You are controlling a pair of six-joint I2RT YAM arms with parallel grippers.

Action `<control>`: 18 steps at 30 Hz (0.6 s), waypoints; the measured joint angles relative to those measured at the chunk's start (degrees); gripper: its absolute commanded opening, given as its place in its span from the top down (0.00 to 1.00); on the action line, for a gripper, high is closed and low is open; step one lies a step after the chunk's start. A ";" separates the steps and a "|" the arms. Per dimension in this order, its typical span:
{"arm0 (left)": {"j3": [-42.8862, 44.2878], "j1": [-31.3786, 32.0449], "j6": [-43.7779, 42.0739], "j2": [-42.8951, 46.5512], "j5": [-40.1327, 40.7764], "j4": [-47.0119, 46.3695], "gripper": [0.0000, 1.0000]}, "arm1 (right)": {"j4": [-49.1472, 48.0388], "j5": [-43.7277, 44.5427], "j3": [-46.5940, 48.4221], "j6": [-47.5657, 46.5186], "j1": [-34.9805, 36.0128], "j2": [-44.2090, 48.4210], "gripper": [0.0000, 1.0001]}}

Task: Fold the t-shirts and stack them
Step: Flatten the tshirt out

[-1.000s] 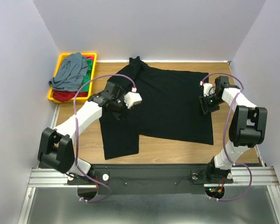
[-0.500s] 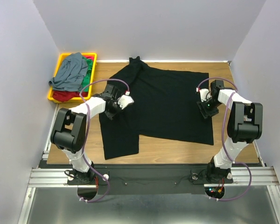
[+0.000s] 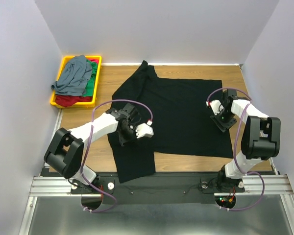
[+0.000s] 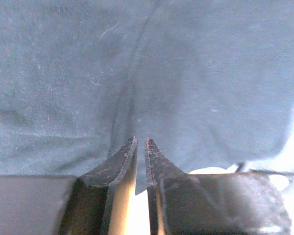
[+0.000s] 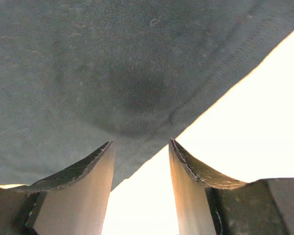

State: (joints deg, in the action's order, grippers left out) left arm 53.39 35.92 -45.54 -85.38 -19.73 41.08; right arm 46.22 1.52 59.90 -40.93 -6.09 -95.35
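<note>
a large soft black t-shirt [image 3: 181, 117] lies spread over the wooden table [image 3: 196, 164], its collar end towards the left and one long flap hanging down to the near edge on the left. the left gripper [image 4: 141, 142] sits low on that left part of the cloth, its dark fingers [image 4: 118, 159] drawn almost together with only a thin slit between them, and a raised crease of the fabric runs straight into the tips (it looks nipped there). the right gripper [image 5: 141, 143] rests at the shirt's right edge with its jaws well apart, the stitched hem crossing just beyond the tips and nothing held. at the far left corner a yellow plastic tray [image 3: 68, 58] holds a crumpled slate grey-blue t-shirt [image 3: 74, 76] on top of a green t-shirt [image 3: 90, 87] and a red t-shirt [image 3: 68, 100].
</note>
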 measured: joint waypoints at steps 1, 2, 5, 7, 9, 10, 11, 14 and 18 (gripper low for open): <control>1.01 -0.07 -0.07 0.13 -0.79 1.25 0.75 | 0.46 -0.31 0.33 -0.22 -0.13 0.59 0.46; 2.51 -0.31 -0.07 0.15 -1.70 2.47 0.74 | 1.66 -1.20 1.44 -0.22 -0.37 0.87 0.46; 9.29 -3.26 0.68 -0.17 -3.85 3.06 0.71 | 3.52 -4.50 8.41 1.38 -1.07 0.42 0.46; 15.76 -7.91 2.32 -1.77 -4.09 1.11 0.71 | 3.04 -7.19 13.88 3.43 -1.09 -0.72 0.50; 21.38 -12.33 4.44 -4.35 -3.85 -1.99 0.71 | 2.03 -9.62 19.45 5.88 -1.22 -2.75 0.53; 24.61 -14.73 5.92 -6.34 -3.15 -4.50 0.70 | 1.53 -10.78 22.14 7.67 -1.33 -4.39 0.54; 26.88 -16.52 7.08 -8.22 -2.47 -6.19 0.70 | 0.59 -11.65 23.96 8.98 -1.33 -6.01 0.54; 33.14 -21.16 10.69 -14.86 0.42 -11.93 0.70 | -1.44 -13.18 28.48 13.29 -1.33 -11.65 0.60; 37.38 -23.28 14.12 -22.82 2.82 -16.09 0.70 | -4.66 -13.55 31.87 18.53 -1.33 -18.78 0.63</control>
State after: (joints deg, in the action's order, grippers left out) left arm 90.76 12.64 -31.42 -108.20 -16.91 24.99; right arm 41.56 -12.03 91.77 -22.39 -7.42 -114.13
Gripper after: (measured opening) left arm 0.298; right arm 0.380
